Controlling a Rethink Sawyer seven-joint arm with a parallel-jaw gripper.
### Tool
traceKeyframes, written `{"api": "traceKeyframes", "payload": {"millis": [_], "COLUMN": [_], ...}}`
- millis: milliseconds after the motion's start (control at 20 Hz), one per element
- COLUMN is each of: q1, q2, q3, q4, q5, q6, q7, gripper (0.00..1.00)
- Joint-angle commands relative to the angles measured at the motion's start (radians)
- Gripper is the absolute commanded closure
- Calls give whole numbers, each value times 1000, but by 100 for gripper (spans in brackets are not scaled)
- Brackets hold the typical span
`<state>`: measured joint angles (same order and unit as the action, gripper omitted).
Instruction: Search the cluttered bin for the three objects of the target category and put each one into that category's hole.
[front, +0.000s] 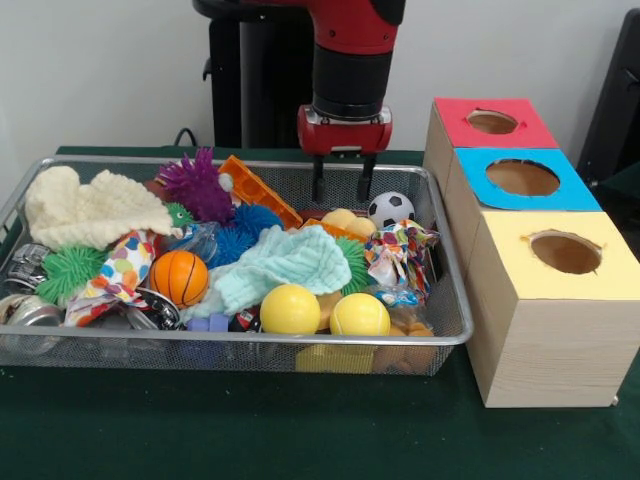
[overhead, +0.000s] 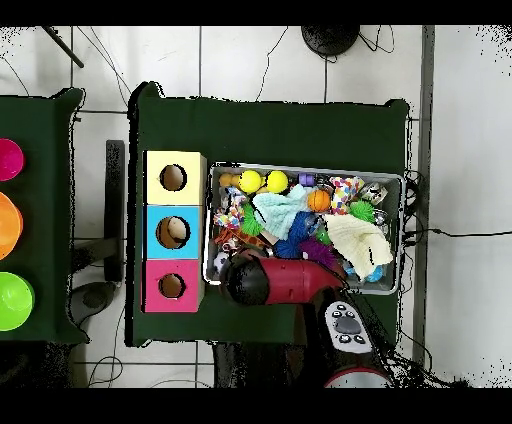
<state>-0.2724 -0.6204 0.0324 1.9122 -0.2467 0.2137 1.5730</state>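
The wire-mesh bin sits on the green table, full of mixed items; it also shows in the overhead view. Three boxes with round holes stand to its right: red top, blue top, yellow top. My gripper is open and empty, hanging over the bin's back edge, just left of a small soccer ball. In the bin lie two yellow balls, a small basketball and a purple spiky ball. In the overhead view my arm hides the gripper.
The bin also holds a cream knitted cloth, a mint cloth, an orange plastic piece, a green spiky ball, dotted cloths and metal tins. A second table with coloured bowls stands off to one side.
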Motion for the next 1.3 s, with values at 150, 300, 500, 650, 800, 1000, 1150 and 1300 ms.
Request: {"api": "traceKeyframes", "payload": {"millis": [150, 300, 500, 650, 800, 1000, 1150, 1300], "q1": [-39, -35, -21, -15, -4, 43, 72, 69], "q2": [64, 77, 77, 77, 94, 130, 143, 140], "q3": [61, 66, 75, 92, 104, 80, 61, 79], "q4": [44, 46, 56, 58, 60, 43, 38, 22], "q5": [-84, -96, -110, -123, -121, -112, -103, -95], "q6": [-96, -105, -107, -101, -103, -151, -182, -156], "q7": [90, 96, 95, 84, 95, 136, 159, 142], "gripper": [0, 0, 0, 0, 0, 0, 0, 0]}}
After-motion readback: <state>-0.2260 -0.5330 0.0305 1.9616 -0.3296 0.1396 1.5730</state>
